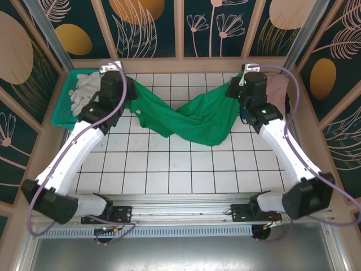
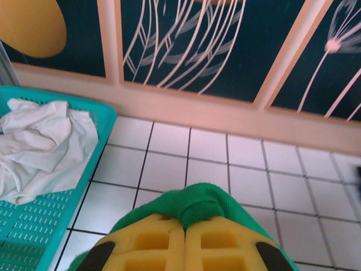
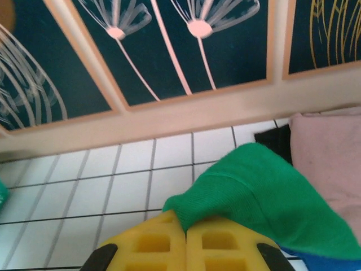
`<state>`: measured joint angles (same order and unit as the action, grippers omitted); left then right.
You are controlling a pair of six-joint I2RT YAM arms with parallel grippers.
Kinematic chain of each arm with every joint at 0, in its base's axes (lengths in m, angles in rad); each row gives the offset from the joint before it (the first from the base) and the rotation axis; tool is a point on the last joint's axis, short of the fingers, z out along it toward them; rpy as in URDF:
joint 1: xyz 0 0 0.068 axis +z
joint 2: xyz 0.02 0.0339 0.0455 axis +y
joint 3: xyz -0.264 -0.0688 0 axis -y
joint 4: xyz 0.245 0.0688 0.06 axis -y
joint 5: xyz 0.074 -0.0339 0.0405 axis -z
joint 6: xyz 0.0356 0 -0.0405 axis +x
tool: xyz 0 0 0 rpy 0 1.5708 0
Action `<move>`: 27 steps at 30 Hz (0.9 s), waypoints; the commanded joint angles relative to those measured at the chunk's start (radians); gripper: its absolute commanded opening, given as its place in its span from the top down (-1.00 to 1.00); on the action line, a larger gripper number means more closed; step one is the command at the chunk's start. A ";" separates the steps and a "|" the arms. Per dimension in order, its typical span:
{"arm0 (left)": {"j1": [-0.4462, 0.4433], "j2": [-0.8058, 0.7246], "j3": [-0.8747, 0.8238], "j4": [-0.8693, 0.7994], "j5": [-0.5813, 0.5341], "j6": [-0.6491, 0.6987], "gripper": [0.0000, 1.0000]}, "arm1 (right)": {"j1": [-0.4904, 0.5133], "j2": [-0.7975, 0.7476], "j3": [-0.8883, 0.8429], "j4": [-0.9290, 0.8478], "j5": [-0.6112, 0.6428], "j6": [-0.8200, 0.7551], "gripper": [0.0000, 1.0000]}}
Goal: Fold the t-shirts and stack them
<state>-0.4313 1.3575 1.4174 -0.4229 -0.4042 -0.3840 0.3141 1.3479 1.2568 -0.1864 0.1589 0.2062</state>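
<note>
Black shirt (image 3: pixel 276 144) mostly hidden by pink shirt (image 3: pixel 330 155); blue shirt (image 3: pixel 327 262) cut off

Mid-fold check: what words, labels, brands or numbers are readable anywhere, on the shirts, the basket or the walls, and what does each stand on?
None readable.
The green shirt, pink shirt, white cloth and teal basket show no print or tag.
The wall panels carry only painted plants and circles.
</note>
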 commanded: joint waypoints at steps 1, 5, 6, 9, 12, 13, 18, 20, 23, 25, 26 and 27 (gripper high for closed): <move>0.018 0.110 -0.015 -0.015 0.021 0.023 1.00 | -0.044 0.181 0.033 0.028 -0.080 -0.037 0.72; 0.072 0.226 -0.083 -0.035 0.079 -0.016 0.30 | -0.031 0.349 0.181 -0.156 -0.041 -0.008 0.19; 0.090 0.238 -0.113 -0.037 0.099 -0.026 0.27 | -0.013 0.337 0.165 -0.172 -0.020 -0.011 0.08; 0.112 0.206 -0.238 0.010 0.128 -0.051 -0.36 | 0.056 0.215 0.017 -0.164 0.015 0.024 -0.08; 0.115 0.152 -0.350 0.070 0.178 -0.070 -0.70 | 0.157 0.053 -0.231 -0.078 -0.103 0.083 -0.08; 0.115 0.142 -0.376 0.083 0.202 -0.073 -0.68 | 0.202 0.011 -0.312 -0.044 -0.116 0.106 -0.08; 0.114 0.143 -0.535 0.254 0.394 -0.101 -0.68 | 0.337 -0.038 -0.586 0.076 -0.121 0.205 -0.20; 0.115 0.201 -0.540 0.283 0.423 -0.110 -0.68 | 0.341 0.006 -0.590 0.067 -0.076 0.199 -0.26; 0.115 0.292 -0.503 0.306 0.405 -0.109 -0.67 | 0.341 0.100 -0.547 0.058 0.021 0.158 -0.30; 0.115 0.340 -0.475 0.330 0.402 -0.104 -0.62 | 0.340 0.170 -0.503 0.061 0.051 0.132 -0.31; 0.115 0.372 -0.453 0.334 0.403 -0.100 -0.55 | 0.341 0.203 -0.480 0.061 0.063 0.121 -0.32; 0.115 0.401 -0.451 0.334 0.402 -0.097 -0.44 | 0.341 0.231 -0.459 0.058 0.078 0.118 -0.32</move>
<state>-0.3141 1.7077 0.9237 -0.1566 -0.0254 -0.4831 0.6544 1.5272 0.7280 -0.1638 0.1471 0.3481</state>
